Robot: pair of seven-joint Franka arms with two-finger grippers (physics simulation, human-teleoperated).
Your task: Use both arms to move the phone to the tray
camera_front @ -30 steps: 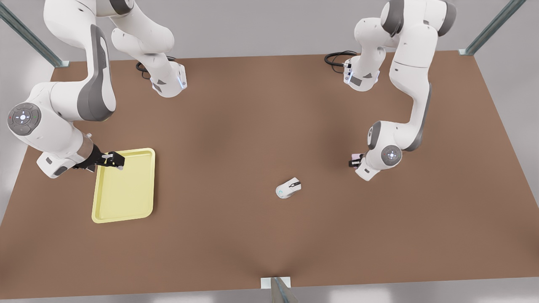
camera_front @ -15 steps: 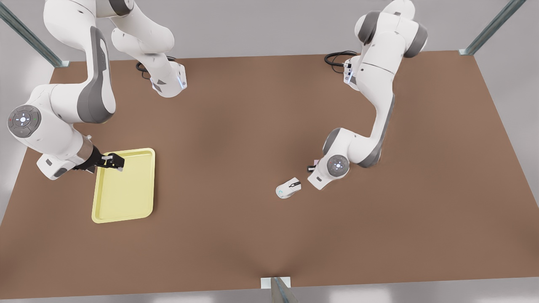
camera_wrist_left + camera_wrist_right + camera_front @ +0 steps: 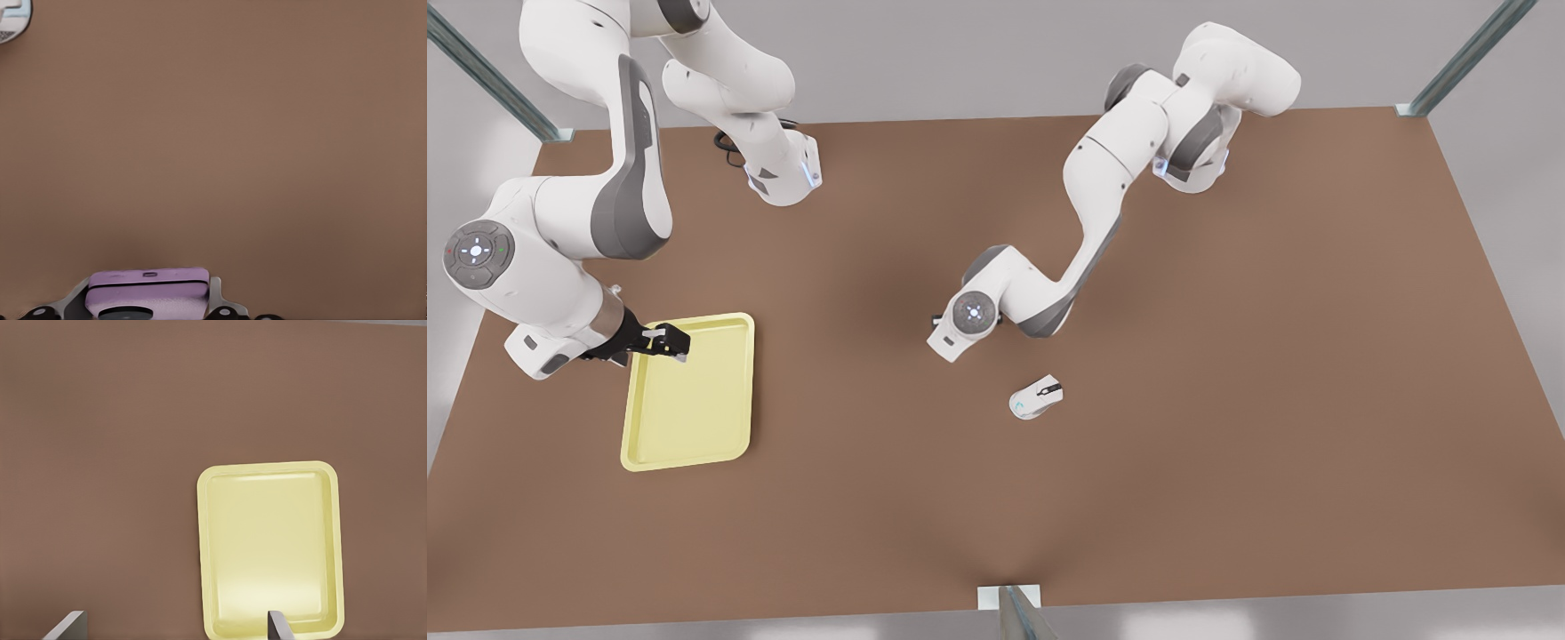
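Fingers (image 3: 217,303) of our left gripper (image 3: 147,313) press against both sides of the phone (image 3: 148,288), which rides clear of the table (image 3: 1227,373); seen from the front, that gripper sits hidden under the wrist near the table's middle, well apart from the tray (image 3: 689,418) toward the front view's right. Our right gripper (image 3: 665,341) waits over the tray's far corner, its fingers (image 3: 279,625) spread with nothing between them, one of them above the tray's rim.

Nearer the camera than the phone lies a white mouse (image 3: 1037,396), just beside the carrying arm, with the tray's yellow floor bare.

We judge two risks. The pinch takes only the phone's narrow edges, so a quick swing could let it twist or slide out over bare table. The waiting gripper also hovers where the phone must arrive, so a handover or drop could bring the two arms into contact if it does not yield.

Against the picture half a second back, the carrying arm has swept past the mouse toward the tray; the mouse, the tray and the waiting arm have not shifted
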